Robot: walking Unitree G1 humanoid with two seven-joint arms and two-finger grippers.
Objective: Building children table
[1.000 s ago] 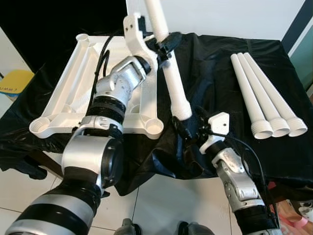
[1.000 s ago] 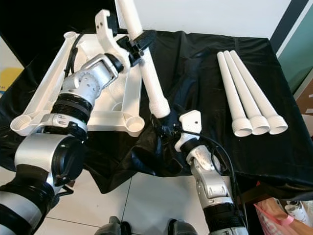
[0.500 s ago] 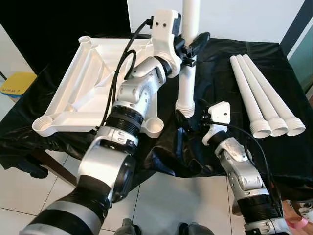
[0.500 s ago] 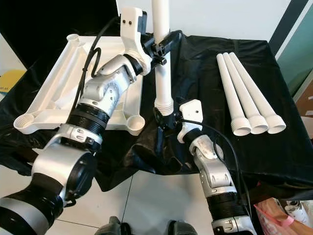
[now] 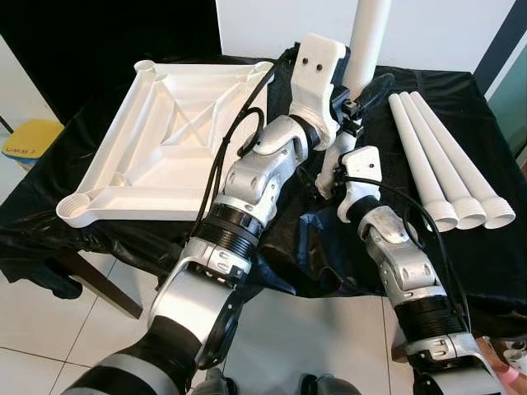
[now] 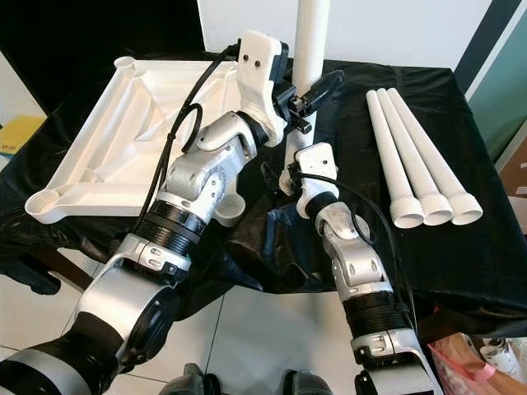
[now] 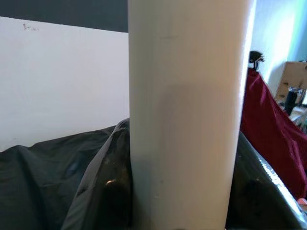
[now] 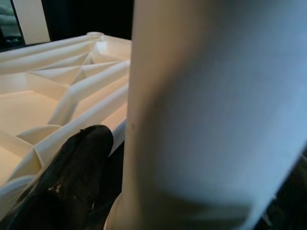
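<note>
The white table top (image 5: 140, 177) lies upside down on the left of the black-draped table, with round sockets at its corners. My left gripper (image 5: 356, 82) is shut on a white table leg (image 5: 367, 33) and holds it nearly upright, to the right of the table top. In the left wrist view the leg (image 7: 187, 120) stands close between the fingers. My right gripper (image 6: 285, 176) is shut on the leg's lower end, just above the cloth. One of its black fingers (image 8: 72, 177) presses against the leg (image 8: 206, 105). Three more white legs (image 5: 449, 160) lie side by side at the right.
A black cloth (image 5: 486, 247) covers the table and hangs over its near edge. Pale floor tiles (image 5: 49, 329) lie below. A white wall (image 5: 445, 29) stands behind the table. A yellow object (image 5: 25, 136) sits at the far left.
My left arm has swung the leg from a slant over the table top's near right corner to nearly upright, further right. My right gripper has followed its lower end away from me.
</note>
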